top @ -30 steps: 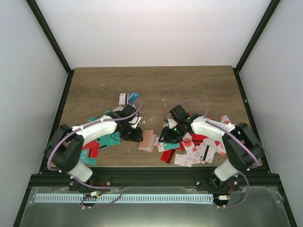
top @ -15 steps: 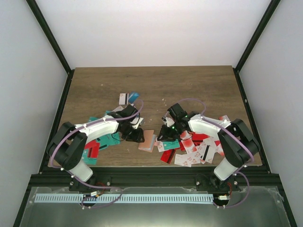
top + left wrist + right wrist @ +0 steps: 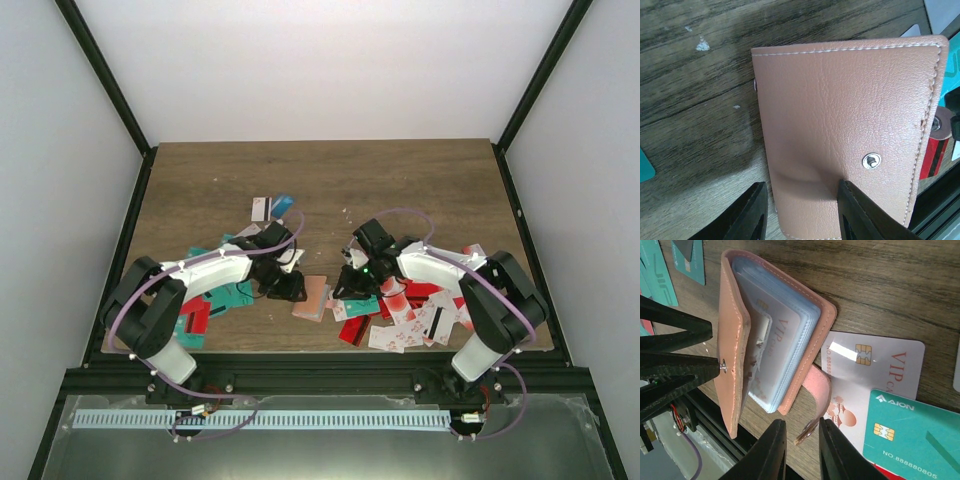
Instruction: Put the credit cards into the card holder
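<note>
Both arms reach inward, low over the wooden table [image 3: 400, 180], meeting at the salmon-pink leather folding card holder [image 3: 312, 296] between them. The left gripper [image 3: 799, 212] rests against the outside of the holder's cover. The right gripper [image 3: 801, 450] straddles its pink snap strap [image 3: 816, 390], jaws narrow; grasp unclear, above scattered white and teal plastic credit cards [image 3: 875, 370].

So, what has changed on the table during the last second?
The right hand moved a little toward the card holder and narrowed its fingers around the holder's snap strap; whether it already grips the strap is unclear. The left hand stayed at the holder's cover. The holder and the scattered credit cards did not visibly move.
</note>
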{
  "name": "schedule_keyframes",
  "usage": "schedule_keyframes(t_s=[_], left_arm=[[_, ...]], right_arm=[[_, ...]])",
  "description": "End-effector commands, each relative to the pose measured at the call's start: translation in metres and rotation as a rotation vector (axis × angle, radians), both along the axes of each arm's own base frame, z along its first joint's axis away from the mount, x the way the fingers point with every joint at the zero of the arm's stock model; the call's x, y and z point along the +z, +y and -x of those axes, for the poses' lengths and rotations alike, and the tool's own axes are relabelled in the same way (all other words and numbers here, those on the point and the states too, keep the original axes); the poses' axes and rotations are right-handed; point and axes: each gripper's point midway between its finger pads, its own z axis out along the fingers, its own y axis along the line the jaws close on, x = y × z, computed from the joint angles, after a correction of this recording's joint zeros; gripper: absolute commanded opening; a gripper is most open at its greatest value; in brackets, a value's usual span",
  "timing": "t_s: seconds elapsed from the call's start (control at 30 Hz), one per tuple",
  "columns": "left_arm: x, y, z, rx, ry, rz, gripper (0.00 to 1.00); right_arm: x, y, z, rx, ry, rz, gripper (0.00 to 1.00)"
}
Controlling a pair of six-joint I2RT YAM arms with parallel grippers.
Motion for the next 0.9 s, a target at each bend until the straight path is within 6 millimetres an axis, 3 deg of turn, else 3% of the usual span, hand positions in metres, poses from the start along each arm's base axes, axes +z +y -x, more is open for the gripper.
schedule_keyframes(t_s=[0.0, 0.23, 0.63, 0.87], left_arm=[[-0.003, -0.002, 0.004, -0.021, 0.003, 0.009, 0.41], [-0.004, -0.002, 0.007, -0.018, 0.006, 0.011, 0.41], [-0.009, -0.01, 0.011, -0.028, 0.021, 0.02, 0.41], [-0.014, -0.014, 0.012, -0.018, 0.025, 0.008, 0.41]], right_arm=[[-0.003, 0.001, 0.001, 0.008, 0.005, 0.018, 0.22], [-0.007, 0.003, 0.005, 0.018, 0.015, 0.02, 0.21], [-0.01, 0.001, 0.008, 0.021, 0.02, 0.03, 0.01], [-0.003, 0.003, 0.006, 0.024, 0.013, 0.017, 0.01]])
